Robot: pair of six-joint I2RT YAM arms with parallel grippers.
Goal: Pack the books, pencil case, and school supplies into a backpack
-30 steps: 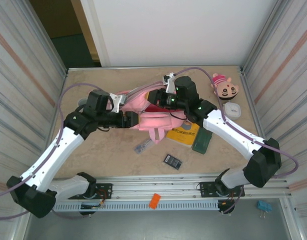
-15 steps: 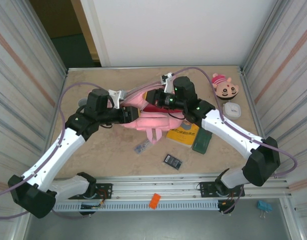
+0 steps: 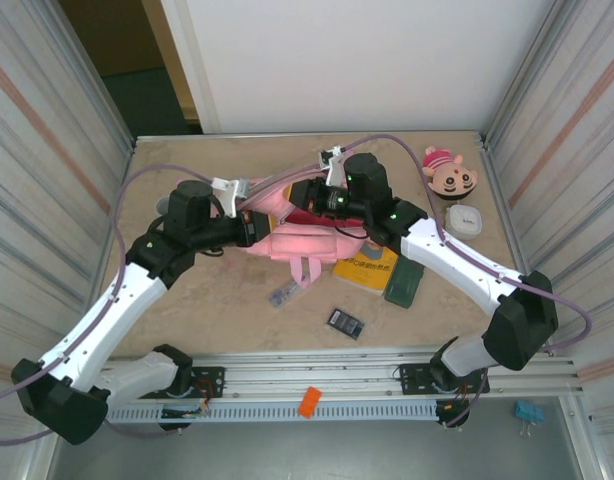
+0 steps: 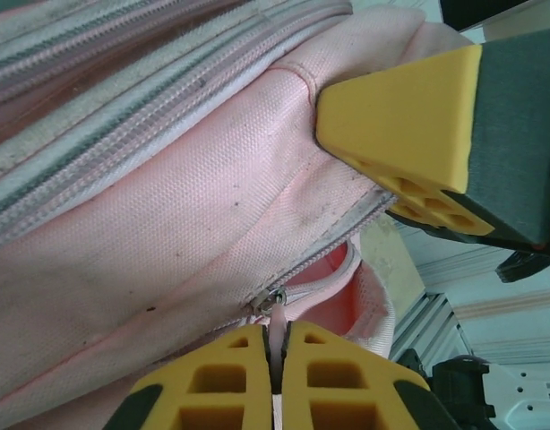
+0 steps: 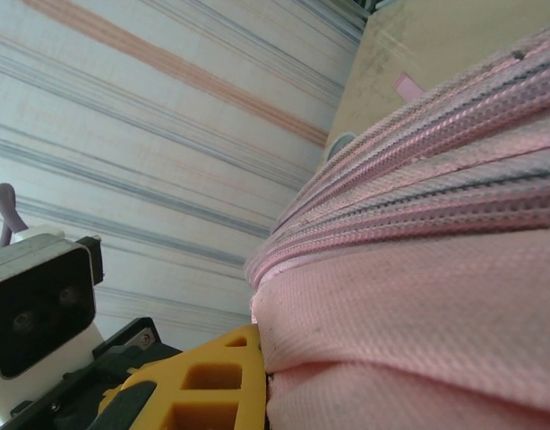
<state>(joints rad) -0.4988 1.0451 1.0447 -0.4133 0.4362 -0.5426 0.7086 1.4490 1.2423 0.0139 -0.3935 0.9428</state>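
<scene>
Tan table (image 3: 237,320) beneath backpack (image 3: 297,240), ribbed walls (image 3: 47,150)

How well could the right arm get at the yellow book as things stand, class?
Probably not at once: the right gripper is shut on the backpack fabric and would have to let go first. The book lies mostly uncovered close by that arm, so the way looks free after that.

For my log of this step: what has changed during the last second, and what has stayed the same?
The left gripper closed on the zip pull of the backpack. The right gripper stays shut on the backpack's fabric; the book, pencil case and calculator lie unmoved on the table.
</scene>
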